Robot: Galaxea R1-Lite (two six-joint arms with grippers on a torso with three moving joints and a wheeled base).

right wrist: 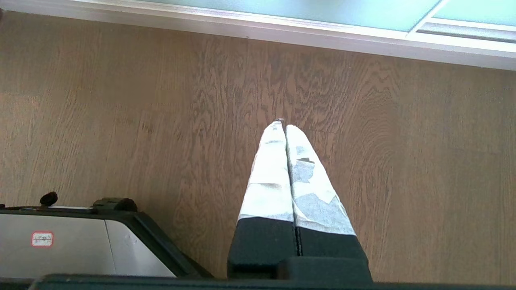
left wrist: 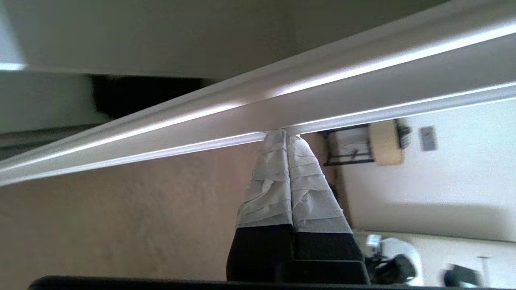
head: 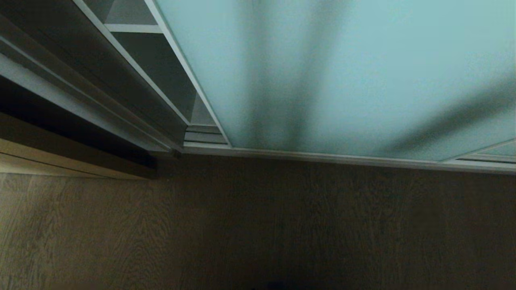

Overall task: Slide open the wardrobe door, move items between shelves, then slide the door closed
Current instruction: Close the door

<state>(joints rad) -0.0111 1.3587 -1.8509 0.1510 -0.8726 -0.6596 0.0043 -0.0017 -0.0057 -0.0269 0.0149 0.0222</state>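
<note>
Frosted sliding wardrobe door [head: 363,72] blocks shelves [head: 133,28] — wood floor [head: 258,225] below.

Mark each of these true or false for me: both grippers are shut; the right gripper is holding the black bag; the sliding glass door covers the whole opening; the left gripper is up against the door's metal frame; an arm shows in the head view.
1. Both grippers are shut. True: the left gripper and the right gripper each have their fingers pressed together.
2. The right gripper holds the black bag. False: it is empty, pointing at the wood floor.
3. The sliding wardrobe door covers the whole opening. False: to its left a gap shows a white shelf.
4. The left gripper's tips are at the silver frame. True, though contact cannot be confirmed.
5. An arm shows in the head view. False: neither does.
</note>
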